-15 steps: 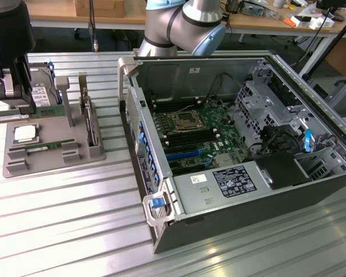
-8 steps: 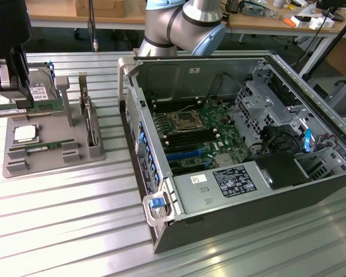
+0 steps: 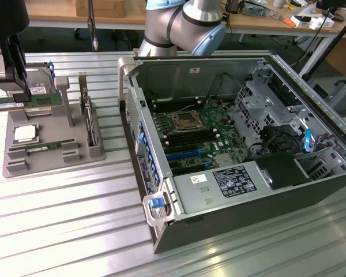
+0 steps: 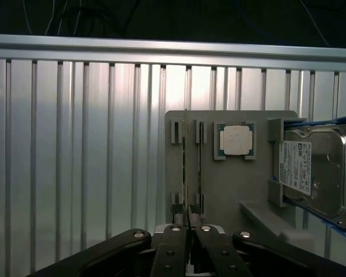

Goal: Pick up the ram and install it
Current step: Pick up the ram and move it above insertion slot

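We see the gripper (image 3: 22, 97) at the exterior view's left, hanging above a grey fixture tray (image 4: 230, 184) that rests on a ribbed metal table (image 3: 57, 225). Its fingers (image 4: 173, 239) are drawn together on the ram (image 3: 49, 99), pinching the thin green stick and holding it level above the tray. From the wrist camera the ram shows edge-on, as a fine pale line running out from between the fingertips.

Below it, a second memory stick (image 3: 43, 147) sits in the tray's clips. Just beside that stick lies a square silver processor (image 3: 24, 134). A hard drive (image 4: 317, 167) with a white label rests at the tray's far side.

At the exterior view's right, well apart from the gripper, an open computer case (image 3: 248, 228) lies on its side. Its green motherboard (image 3: 190, 130) is exposed. The arm (image 3: 179, 20) rises behind the case.
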{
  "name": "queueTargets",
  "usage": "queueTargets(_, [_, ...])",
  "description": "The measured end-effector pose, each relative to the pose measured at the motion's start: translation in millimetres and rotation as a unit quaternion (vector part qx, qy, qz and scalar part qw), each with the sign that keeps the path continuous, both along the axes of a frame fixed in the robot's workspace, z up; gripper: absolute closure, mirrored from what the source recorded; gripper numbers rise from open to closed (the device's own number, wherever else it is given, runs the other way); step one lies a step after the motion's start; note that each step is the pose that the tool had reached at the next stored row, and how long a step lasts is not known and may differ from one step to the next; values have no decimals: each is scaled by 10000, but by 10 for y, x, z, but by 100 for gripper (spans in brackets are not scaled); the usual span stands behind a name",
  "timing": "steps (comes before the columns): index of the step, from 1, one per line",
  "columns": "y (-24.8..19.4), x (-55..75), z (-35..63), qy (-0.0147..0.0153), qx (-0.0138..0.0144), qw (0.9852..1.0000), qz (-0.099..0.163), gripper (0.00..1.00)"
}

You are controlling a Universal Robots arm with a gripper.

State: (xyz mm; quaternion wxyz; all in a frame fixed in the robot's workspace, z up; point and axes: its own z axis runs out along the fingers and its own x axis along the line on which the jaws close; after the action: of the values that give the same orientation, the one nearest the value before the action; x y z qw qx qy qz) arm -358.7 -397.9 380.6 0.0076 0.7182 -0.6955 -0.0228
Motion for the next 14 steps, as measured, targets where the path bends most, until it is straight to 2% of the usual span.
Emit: queueTargets(14, [0, 0, 281, 0, 0, 10000, 0, 88])
